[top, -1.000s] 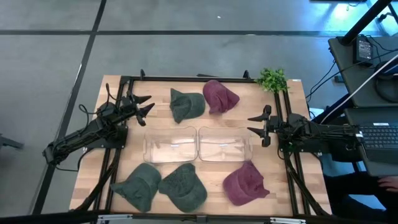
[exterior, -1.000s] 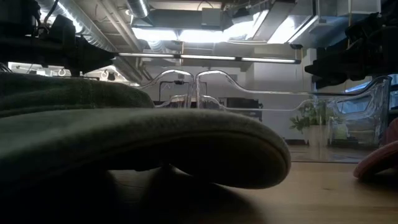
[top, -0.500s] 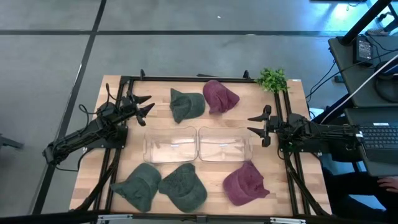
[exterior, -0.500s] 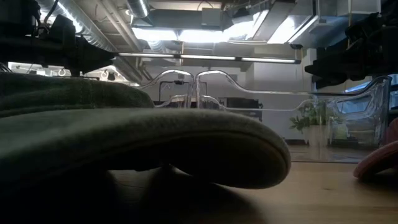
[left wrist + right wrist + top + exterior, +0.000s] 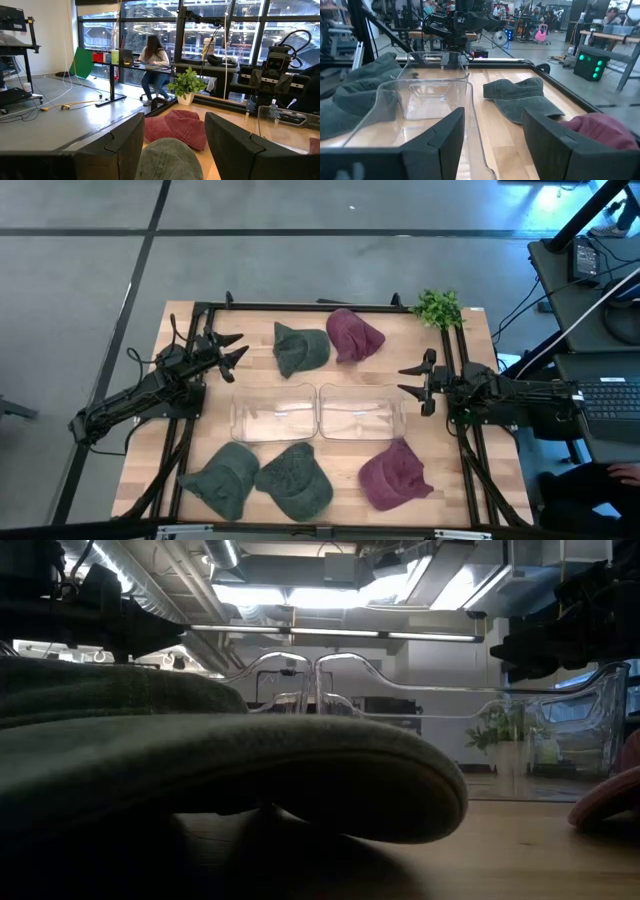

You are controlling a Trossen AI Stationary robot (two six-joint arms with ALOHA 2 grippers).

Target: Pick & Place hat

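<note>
Several caps lie flat on the table. A green cap [image 5: 300, 348] and a maroon cap [image 5: 354, 334] rest near the far edge; two green caps [image 5: 222, 478] [image 5: 296, 479] and a maroon cap [image 5: 393, 474] lie near the near edge. My left gripper [image 5: 232, 351] hovers open left of the far green cap [image 5: 167, 160], touching nothing. My right gripper [image 5: 414, 383] hangs open at the right end of the clear bins, touching nothing. In the low view a green cap [image 5: 210, 775] fills the foreground.
Two clear plastic bins [image 5: 273, 412] [image 5: 361, 411] stand side by side at the table's middle. A small green plant [image 5: 438, 307] sits at the far right corner. A black frame [image 5: 300, 306] runs around the table. A person sits at a desk [image 5: 152, 52] in the room beyond.
</note>
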